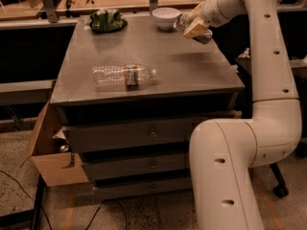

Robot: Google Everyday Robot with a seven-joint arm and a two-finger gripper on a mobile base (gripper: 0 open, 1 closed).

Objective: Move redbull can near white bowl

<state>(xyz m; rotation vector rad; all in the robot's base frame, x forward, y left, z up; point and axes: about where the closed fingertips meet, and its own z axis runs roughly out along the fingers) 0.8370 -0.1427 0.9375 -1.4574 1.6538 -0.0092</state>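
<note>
The redbull can point(205, 36) is a slim silver can, held tilted in my gripper point(194, 28) a little above the back right part of the table. The gripper's tan fingers point(196, 29) are shut around the can's middle. The white bowl point(166, 17) stands at the table's back edge, just left of the gripper and the can, a short gap apart from them.
A clear plastic bottle with a red label point(123, 75) lies on its side on the grey table point(192, 71). A crumpled green bag point(107, 20) sits at the back left. A cardboard box point(48, 157) stands open at the lower left, beside the drawers point(148, 135).
</note>
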